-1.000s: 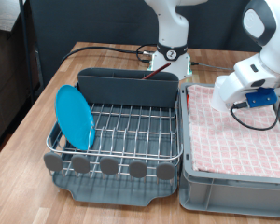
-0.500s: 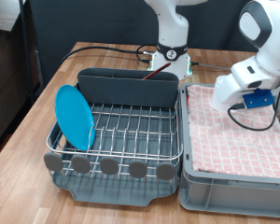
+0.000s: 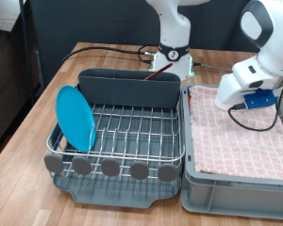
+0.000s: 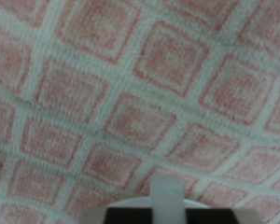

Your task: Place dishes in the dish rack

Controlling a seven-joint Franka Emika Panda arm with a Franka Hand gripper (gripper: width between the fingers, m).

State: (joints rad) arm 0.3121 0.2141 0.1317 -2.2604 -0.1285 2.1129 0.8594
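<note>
The light-blue plate [image 3: 74, 118] stands upright in the left slots of the dish rack [image 3: 132, 132], a silver wire grid with a grey cutlery trough [image 3: 130, 88] at its back. My gripper [image 3: 238, 97] hangs low over the grey crate lined with pink checked cloth [image 3: 238, 141], on the exterior view's right; its fingers are hidden by the hand. The wrist view shows the cloth [image 4: 131, 84] very close and blurred, with a pale white shape [image 4: 166, 198] at one edge that I cannot identify. The wooden spoon and the white mug are not clearly in view.
The rack and the crate stand side by side on a wooden table [image 3: 33, 122]. My own white robot base [image 3: 172, 56] with cables stands behind the rack. Round grey tabs [image 3: 111, 169] line the rack's front edge.
The hand has hardly moved above the cloth-lined crate. The plate and rack have not moved.
</note>
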